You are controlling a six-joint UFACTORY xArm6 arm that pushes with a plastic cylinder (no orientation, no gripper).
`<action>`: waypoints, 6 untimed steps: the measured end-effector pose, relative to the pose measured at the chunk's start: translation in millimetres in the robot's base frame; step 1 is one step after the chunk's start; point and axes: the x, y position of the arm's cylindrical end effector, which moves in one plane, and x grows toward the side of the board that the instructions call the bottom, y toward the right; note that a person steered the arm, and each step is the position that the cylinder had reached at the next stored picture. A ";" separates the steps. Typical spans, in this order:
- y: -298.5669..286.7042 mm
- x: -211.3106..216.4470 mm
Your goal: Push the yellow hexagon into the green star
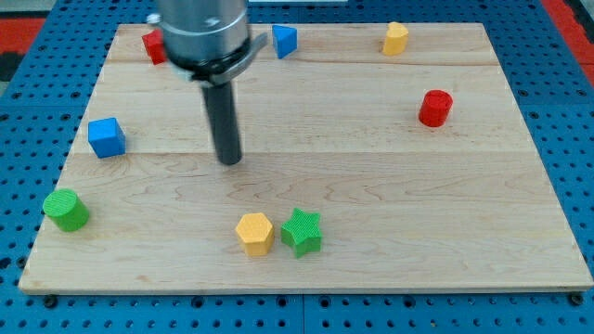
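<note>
Camera view shows our straight dark rod coming down over the pale wooden table [371, 176], with my tip [228, 161] resting on bare wood well apart from every block, up and to the view's left of the pair that matters. We carry no jaws on this arm, so nothing can be spread, pressed together or pinching; the rod only slides and shoves.

The yellow hexagon block [254, 233] sits near the view's bottom edge, just left of centre, and the green star block [302, 231] stands right beside it on the view's right. They look to be touching or nearly so; we cannot tell whether any gap is left between them.

To finish this well, we judge that my tip should travel round to the view's left of the hexagon, keeping clear of it on the way, then line up with both centres and push slowly toward the view's right. An off-centre contact could spin the hexagon past the star, and too hard a shove could send both toward the edge.

Counting blocks: two yellow, the hexagon and a yellow block [396, 38] near the top right; two green, the star and a green cylinder [66, 209] at the left; two red, a red cylinder [434, 108] on the right and a red block [154, 46] partly hidden behind the arm; two blue, a blue cube [107, 137] at the left and a blue block [285, 41] at the top
</note>
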 end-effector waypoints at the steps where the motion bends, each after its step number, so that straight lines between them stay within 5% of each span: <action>1: -39.1 79.1; 3: 38.8 98.9; 4: 7.1 99.7; 6: -14.5 22.8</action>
